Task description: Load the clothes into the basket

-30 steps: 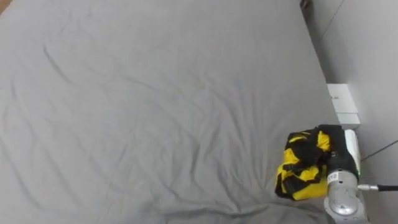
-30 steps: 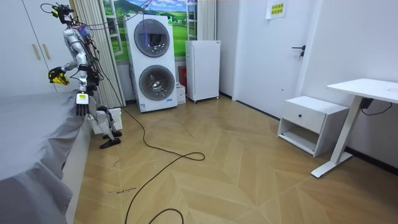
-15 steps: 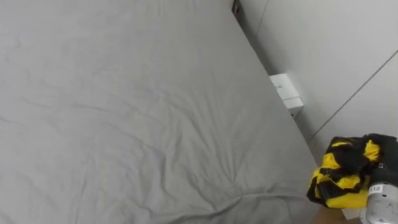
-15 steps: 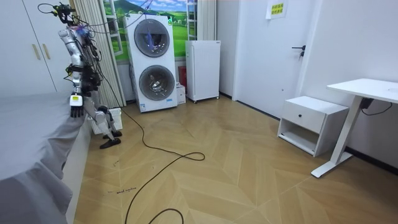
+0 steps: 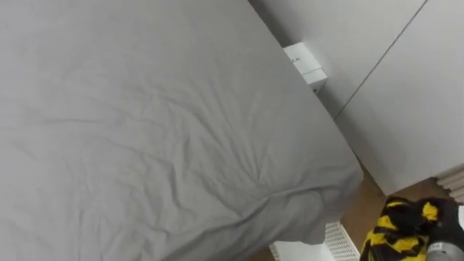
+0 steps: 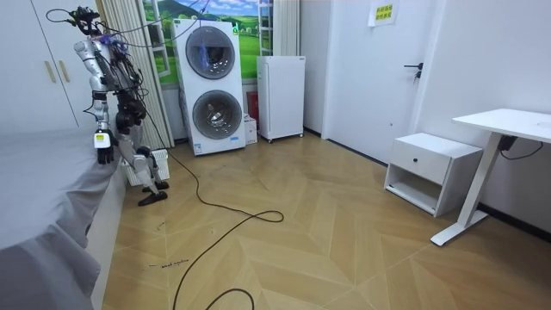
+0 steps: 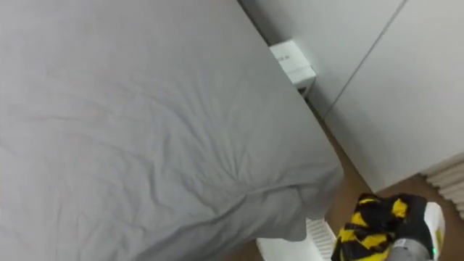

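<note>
A yellow and black garment [image 5: 401, 230] [image 7: 372, 230] hangs bunched at the lower right, off the grey bed [image 5: 159, 130], over the wood floor. My right hand [image 5: 439, 249] [image 7: 423, 236] is shut on it from the right. Just left of the garment and below the bed's corner shows the rim of a white slatted basket [image 5: 319, 248] [image 7: 288, 245]. In the room view I stand at the bed's far corner [image 6: 82, 151] by the wardrobe, and my left hand [image 6: 102, 148] hangs down at my side over the bed's edge.
A small white box-like stand [image 5: 304, 64] sits between the bed and the pale wardrobe doors [image 5: 406, 94]. A ribbed white edge [image 5: 453, 185] shows at the right. In the room view a washer and dryer stack [image 6: 211, 86] stands behind me.
My view has swung to the right, past the bed's corner. The garment in my right hand has come off the bed and now hangs over the floor beside the basket. My body has turned.
</note>
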`<state>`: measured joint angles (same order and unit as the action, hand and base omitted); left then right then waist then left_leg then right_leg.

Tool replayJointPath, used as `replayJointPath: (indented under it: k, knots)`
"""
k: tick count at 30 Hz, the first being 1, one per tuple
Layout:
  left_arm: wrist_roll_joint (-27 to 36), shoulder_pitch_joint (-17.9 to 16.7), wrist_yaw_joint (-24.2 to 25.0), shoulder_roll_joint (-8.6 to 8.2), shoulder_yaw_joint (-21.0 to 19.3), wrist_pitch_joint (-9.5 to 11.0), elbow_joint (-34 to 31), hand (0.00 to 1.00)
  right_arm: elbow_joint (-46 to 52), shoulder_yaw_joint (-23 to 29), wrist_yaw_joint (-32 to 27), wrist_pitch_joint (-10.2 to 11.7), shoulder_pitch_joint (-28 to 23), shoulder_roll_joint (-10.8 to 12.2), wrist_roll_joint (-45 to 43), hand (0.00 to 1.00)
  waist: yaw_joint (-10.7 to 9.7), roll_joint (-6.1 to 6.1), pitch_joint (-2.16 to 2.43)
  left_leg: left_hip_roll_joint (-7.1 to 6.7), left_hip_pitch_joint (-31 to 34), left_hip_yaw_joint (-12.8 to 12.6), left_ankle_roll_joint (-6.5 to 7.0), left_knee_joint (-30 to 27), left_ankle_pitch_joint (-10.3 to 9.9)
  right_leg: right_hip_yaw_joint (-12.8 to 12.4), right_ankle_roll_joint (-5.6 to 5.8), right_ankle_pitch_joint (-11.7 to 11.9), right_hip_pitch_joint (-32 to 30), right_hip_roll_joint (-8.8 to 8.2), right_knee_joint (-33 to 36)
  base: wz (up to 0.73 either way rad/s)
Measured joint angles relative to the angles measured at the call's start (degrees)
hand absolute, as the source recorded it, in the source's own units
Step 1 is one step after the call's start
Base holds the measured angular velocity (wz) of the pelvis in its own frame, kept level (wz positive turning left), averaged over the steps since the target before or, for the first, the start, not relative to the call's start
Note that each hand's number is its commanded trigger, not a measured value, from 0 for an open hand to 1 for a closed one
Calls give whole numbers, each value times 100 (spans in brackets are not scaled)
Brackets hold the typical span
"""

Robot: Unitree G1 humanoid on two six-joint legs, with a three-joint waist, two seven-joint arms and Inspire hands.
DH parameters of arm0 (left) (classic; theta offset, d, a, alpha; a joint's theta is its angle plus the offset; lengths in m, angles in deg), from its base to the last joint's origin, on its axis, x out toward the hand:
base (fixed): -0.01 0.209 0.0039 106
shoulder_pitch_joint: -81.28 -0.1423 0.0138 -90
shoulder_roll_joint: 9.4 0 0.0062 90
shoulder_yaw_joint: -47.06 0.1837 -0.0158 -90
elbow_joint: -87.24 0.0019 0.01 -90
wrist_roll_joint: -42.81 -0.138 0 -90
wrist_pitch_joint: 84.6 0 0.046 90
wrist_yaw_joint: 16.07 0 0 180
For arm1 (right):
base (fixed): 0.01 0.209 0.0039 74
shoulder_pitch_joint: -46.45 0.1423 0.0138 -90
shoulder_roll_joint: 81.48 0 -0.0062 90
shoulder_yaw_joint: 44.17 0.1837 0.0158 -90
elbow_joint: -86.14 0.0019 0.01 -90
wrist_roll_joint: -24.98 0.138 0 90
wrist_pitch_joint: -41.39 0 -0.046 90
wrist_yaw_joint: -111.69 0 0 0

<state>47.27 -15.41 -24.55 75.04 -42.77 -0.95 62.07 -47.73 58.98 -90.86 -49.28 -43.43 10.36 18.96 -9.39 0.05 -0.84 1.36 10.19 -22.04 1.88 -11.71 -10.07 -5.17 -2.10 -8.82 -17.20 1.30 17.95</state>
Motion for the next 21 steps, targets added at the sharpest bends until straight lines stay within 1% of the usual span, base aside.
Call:
replayJointPath:
  k: [2, 3, 4, 5, 6, 7, 8, 9, 10, 11, 13, 15, 17, 18, 19, 21]
  knots:
    - [144, 177, -14, 5, 198, -1, 95, 0, -225, -6, -90, 2, 190, -4, 160, 100, 15, 77, -14, -5, 237, -135, 53, -47, 21, -50, 9, -5, -298, -15, 132, -11]
    - [208, 301, -18, 11, 307, 2, 155, 0, -345, -12, -174, 7, 351, -3, 281, 100, 20, 130, -27, -17, 409, -170, 108, -72, 35, -96, 21, -12, -528, -21, 256, -15]
    - [287, 394, -25, 32, 415, 2, 186, 0, -546, -12, -238, 13, 541, -4, 378, 100, 14, 156, -32, -25, 552, -237, 144, -104, 53, -140, 27, -12, -737, -27, 375, -14]
    - [298, 429, -38, 43, 477, 2, 204, 0, -636, -16, -266, 14, 621, -6, 408, 100, 12, 173, -31, -27, 618, -267, 158, -116, 61, -156, 30, -12, -820, -29, 414, -10]
    - [390, 512, -67, 52, 589, 1, 233, 0, -788, -78, -328, 21, 744, -51, 510, 100, 24, 227, -34, -19, 751, -266, 174, -161, 71, -175, 48, 1, -947, -27, 434, -7]
    - [480, 606, -70, 48, 699, 2, 265, 0, -978, -120, -381, 27, 900, -134, 642, 100, 40, 292, -51, -17, 879, -274, 191, -195, 81, -191, 59, 23, -1080, -27, 467, -4]
    - [522, 649, -68, 38, 715, 2, 267, 0, -1058, -138, -406, 31, 981, -182, 708, 100, 47, 331, -61, -22, 946, -282, 208, -207, 92, -201, 67, 36, -1160, -32, 491, -4]
    - [626, 722, -67, 33, 804, 2, 269, 0, -1209, -180, -476, 46, 1142, -280, 842, 100, 65, 414, -58, -31, 1100, -294, 230, -230, 111, -217, 80, 72, -1325, -41, 519, 0]
    - [754, 802, -64, 34, 911, 2, 270, 0, -1356, -215, -525, 63, 1299, -375, 913, 100, 77, 494, -75, -34, 1242, -302, 243, -279, 120, -216, 85, 100, -1473, -48, 561, 0]
    - [807, 849, -63, 34, 962, 2, 272, 0, -1424, -254, -544, 63, 1368, -433, 944, 100, 95, 521, -85, -41, 1306, -303, 247, -302, 122, -213, 85, 100, -1549, -57, 606, 0]
    - [982, 996, -61, 35, 1155, 7, 271, 0, -1609, -345, -623, 65, 1529, -575, 1025, 100, 196, 566, -81, -93, 1519, -303, 277, -315, 158, -211, 87, 98, -1833, -103, 767, 2]
    - [1011, 1092, -66, 34, 1187, 11, 273, 0, -1626, -345, -703, 75, 1647, -617, 1029, 100, 211, 598, -84, -114, 1679, -303, 296, -314, 200, -210, 88, 97, -2011, -125, 810, 8]
    - [1011, 1133, -73, 34, 1187, 12, 275, 0, -1676, -344, -779, 151, 1729, -670, 1031, 100, 253, 617, -79, -120, 1811, -314, 309, -316, 224, -212, 89, 98, -2149, -133, 845, 6]
    - [1053, 1180, -78, 33, 1214, 20, 274, 0, -1701, -345, -849, 218, 1737, -708, 1036, 100, 320, 617, -80, -122, 1867, -338, 311, -315, 230, -216, 89, 98, -2227, -134, 872, 0]
    - [1179, 1196, -90, 34, 1283, 65, 268, 0, -1760, -345, -897, 266, 1792, -739, 1050, 100, 373, 622, -81, -123, 1931, -356, 311, -307, 237, -193, 89, 98, -2303, -142, 882, 0]
    - [1300, 1200, -101, 34, 1347, 167, 248, 0, -1836, -354, -921, 269, 1904, -782, 1068, 100, 388, 651, -80, -138, 2043, -346, 318, -288, 265, -58, 83, 99, -2429, -206, 898, 5]
